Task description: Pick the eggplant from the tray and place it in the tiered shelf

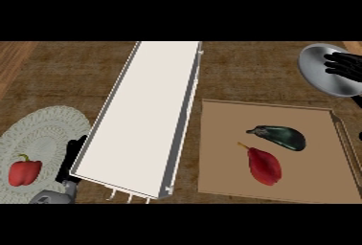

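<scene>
A steep downward look at a wooden counter (63,72). Nearest, at seven o'clock, the left hand (71,160) shows black against the long edge of the tiered shelf (145,115); it is mostly hidden by the shelf, so whether its fingers are open or curled cannot be told. Just beside it, at eight o'clock, a red bell pepper (25,172) sits on a pale woven round mat (50,129).

The tiered shelf is a long white tray-like unit with metal rails. It runs from the near edge at six o'clock up toward twelve o'clock and leans slightly right.

At four o'clock lies a flat brown tray (226,177) with a raised rim. On it, nearer, is a red pointed pepper (265,166), its stem aimed toward ten o'clock. Just beyond it, close but apart, lies the eggplant (283,136), dark and glossy. Its long axis runs from ten o'clock to four o'clock, with the green stem cap at the ten o'clock end and the rounded bulb at the four o'clock end.

Farthest, at two o'clock, the right hand (346,67) shows over a shiny metal bowl (322,72), fingers spread and fairly straight, holding nothing.
</scene>
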`<move>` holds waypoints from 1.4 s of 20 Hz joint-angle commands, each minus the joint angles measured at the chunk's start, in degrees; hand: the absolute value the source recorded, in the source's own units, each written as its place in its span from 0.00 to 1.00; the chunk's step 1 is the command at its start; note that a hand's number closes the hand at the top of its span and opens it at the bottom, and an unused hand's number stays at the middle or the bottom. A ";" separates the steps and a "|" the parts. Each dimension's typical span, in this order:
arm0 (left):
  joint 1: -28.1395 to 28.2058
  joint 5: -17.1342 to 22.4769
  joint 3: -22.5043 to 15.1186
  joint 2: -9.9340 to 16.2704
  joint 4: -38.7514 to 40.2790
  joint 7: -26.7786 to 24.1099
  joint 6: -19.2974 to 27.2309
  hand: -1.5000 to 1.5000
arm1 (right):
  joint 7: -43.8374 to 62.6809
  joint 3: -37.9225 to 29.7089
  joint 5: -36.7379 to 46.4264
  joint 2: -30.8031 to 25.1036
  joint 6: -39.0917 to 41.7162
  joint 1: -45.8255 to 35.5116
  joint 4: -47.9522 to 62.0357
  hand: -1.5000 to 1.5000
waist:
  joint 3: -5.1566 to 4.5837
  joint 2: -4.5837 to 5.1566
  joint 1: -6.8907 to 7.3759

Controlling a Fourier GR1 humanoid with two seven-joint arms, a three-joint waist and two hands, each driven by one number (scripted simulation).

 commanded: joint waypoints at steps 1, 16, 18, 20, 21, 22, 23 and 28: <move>1.76 -0.61 -0.95 -0.76 -0.60 -0.73 0.13 0.50 | -0.22 5.30 8.41 -4.88 3.35 -3.30 -6.96 0.00 | -0.13 -0.32 -0.17; 0.89 -1.09 3.00 -1.10 1.87 -1.39 -1.87 0.50 | 16.51 13.48 30.72 2.08 -13.39 5.31 -33.99 0.00 | -0.11 -0.29 -1.55; 2.09 0.81 4.91 0.46 3.31 -3.95 -5.01 0.50 | 20.30 14.37 31.48 3.37 -11.29 4.40 -33.98 0.00 | -0.13 -0.25 -1.34; 3.96 -1.47 2.94 -0.29 -2.53 0.07 -3.05 0.50 | 26.07 12.05 30.10 4.07 -8.11 4.14 -36.87 0.00 | -0.10 -0.35 -1.25; 1.40 -2.04 3.23 -1.95 2.35 -1.49 -2.27 0.50 | 25.66 14.49 32.89 4.31 -10.30 7.96 -38.69 0.00 | -0.11 -0.31 -1.69; 1.44 -2.88 1.60 -2.77 -3.71 4.44 -0.57 0.50 | 30.22 13.55 31.54 6.70 -9.26 6.63 -40.75 0.00 | -0.09 -0.38 -1.49; 0.79 -1.32 5.26 -1.04 3.79 -2.35 -3.89 0.50 | 26.72 13.47 33.85 4.54 -9.03 9.21 -39.57 0.00 | -0.11 -0.26 -1.65; -1.15 -3.96 4.97 -3.83 4.73 -2.02 -3.58 0.50 | 27.60 8.43 35.86 5.95 -5.29 9.11 -39.60 0.00 | -0.10 -0.22 -1.54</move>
